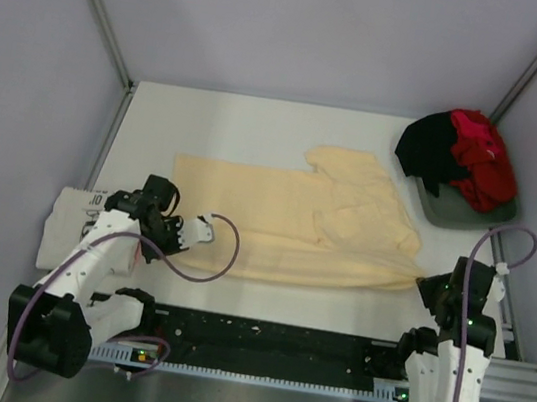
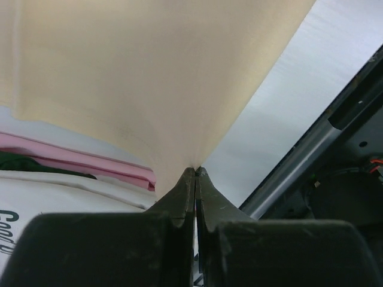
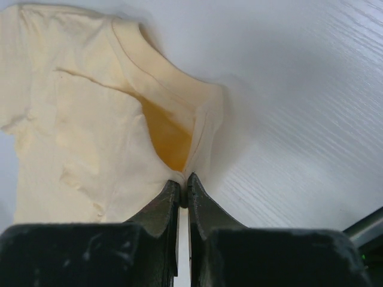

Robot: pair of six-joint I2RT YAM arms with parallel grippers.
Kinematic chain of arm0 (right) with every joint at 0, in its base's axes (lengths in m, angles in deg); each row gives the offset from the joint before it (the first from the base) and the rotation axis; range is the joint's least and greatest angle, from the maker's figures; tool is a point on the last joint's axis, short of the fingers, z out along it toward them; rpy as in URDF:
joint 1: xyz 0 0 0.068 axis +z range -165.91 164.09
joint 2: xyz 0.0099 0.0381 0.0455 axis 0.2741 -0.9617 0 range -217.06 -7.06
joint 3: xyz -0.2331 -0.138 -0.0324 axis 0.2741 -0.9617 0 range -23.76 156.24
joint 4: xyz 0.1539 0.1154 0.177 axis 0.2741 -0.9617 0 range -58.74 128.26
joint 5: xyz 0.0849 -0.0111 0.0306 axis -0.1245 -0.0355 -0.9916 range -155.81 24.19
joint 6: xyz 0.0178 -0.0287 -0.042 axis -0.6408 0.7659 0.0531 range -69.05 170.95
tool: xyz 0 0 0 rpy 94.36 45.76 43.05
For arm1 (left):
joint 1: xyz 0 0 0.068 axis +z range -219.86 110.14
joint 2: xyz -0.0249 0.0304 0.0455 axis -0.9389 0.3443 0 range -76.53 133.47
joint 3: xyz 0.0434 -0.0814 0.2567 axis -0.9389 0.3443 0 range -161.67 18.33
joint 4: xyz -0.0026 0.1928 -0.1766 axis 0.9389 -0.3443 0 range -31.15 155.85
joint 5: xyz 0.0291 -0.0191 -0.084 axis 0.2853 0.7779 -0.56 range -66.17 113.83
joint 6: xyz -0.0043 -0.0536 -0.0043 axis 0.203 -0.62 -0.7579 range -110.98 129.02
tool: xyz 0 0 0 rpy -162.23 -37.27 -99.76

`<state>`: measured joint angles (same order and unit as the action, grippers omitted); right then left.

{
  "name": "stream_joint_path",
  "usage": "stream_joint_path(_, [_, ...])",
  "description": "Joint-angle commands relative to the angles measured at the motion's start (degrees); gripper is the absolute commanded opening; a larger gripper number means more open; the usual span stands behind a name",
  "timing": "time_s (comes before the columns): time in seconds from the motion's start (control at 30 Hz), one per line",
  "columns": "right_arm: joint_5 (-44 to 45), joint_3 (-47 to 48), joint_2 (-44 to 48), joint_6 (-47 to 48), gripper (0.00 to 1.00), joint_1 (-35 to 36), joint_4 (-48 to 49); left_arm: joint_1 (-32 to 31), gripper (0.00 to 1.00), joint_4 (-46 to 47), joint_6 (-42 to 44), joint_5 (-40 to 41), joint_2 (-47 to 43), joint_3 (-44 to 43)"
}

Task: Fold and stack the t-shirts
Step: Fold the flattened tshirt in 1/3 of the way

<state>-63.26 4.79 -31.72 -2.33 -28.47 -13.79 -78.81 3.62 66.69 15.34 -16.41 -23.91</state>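
Left fingers (image 1: 200, 229) and right fingers (image 1: 431, 286) each pinch the yellow shirt's (image 1: 275, 224) near edge, holding it taut between them on the bench (image 1: 210, 121), about to let go of it. Left wrist: tips shut on cloth. Right wrist: tips shut on the collar (image 3: 157, 69).

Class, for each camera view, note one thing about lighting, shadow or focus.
Top external: even, soft light, the pale yellow t-shirt sharp, only faint shadows. Left wrist: the left gripper dark, cloth above it bright. Right wrist: the table grain crisp, deep shade inside the shirt's collar, the right gripper nearly black.
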Motion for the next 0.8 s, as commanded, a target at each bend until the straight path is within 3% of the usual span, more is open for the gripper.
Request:
stream_joint_path(0.0, [6.93,4.4,1.72,-2.45,0.0,-0.8,-7.08,-0.1,0.0,-6.84,2.53,-0.04,-1.06,-3.46])
stream_joint_path(0.03, [9.73,5.19,1.9,-2.88,0.0,-0.8,-9.45,-0.1,0.0,-7.19,2.62,0.49,-1.06,-3.46])
stream_joint_path(0.07, [12.19,5.98,2.16,-3.41,0.02,-0.8,-11.65,-0.1,0.08,-7.72,3.06,1.02,-1.23,-3.55])
stream_joint_path(0.1, [14.22,6.59,2.6,-4.81,0.19,-0.8,-12.63,-0.1,0.2,-8.25,3.58,1.28,-1.14,-3.64])
stream_joint_path(0.13, [15.98,7.21,2.78,-5.86,0.46,-0.8,-12.72,-0.1,0.35,-8.86,4.2,1.2,-1.06,-3.81])
stream_joint_path(0.2, [21.07,9.31,1.73,-7.45,0.9,-0.8,-13.51,-0.1,0.46,-10.0,4.99,0.06,-0.44,-5.39])
stream_joint_path(0.23, [23.88,10.89,0.77,-7.46,0.98,-0.8,-13.6,-0.1,0.48,-11.05,5.43,-0.9,0.26,-7.23])
stream_joint_path(0.3, [28.28,15.72,-1.16,-6.41,0.98,-0.8,-11.68,0.16,0.49,-12.9,6.05,-3.1,1.66,-11.87])
stream_joint_path(0.4, [27.26,22.75,-5.29,7.0,0.9,-0.8,1.56,2.96,0.55,-9.68,3.17,-7.23,5.61,-21.97])
stream_joint_path(0.5, [14.12,28.47,-11.52,19.41,0.78,-0.71,15.53,7.09,0.65,-1.07,-5.17,-7.68,13.24,-32.43])
stream_joint_path(0.63, [-1.9,31.9,-21.98,27.77,0.77,3.22,31.28,8.51,0.67,-0.43,-13.97,-7.42,28.44,-47.55])
stream_joint_path(0.77, [-8.77,42.34,-40.59,38.93,0.77,11.31,31.14,11.76,0.66,0.8,-18.03,-3.56,40.31,-56.88])
